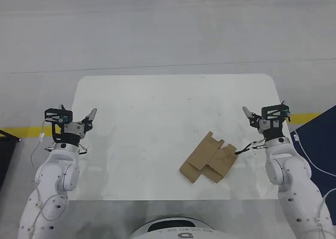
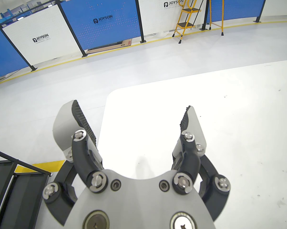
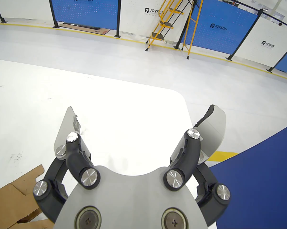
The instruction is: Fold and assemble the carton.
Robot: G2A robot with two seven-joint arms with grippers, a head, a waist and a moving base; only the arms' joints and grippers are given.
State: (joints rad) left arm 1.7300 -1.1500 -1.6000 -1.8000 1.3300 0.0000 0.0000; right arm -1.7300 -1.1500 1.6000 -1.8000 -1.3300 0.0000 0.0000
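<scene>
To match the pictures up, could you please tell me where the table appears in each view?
Top: table spans the picture's middle.
Left wrist: beneath and beyond the left claw, rounded corner ahead.
Right wrist: beneath and beyond the right claw, rounded corner ahead.
Shared landmark: the yellow floor stripe beside the table.

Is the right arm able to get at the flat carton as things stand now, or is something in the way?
Probably yes. The carton lies flat on the table close beside the right gripper, which is open and empty, and nothing stands between them.
</scene>
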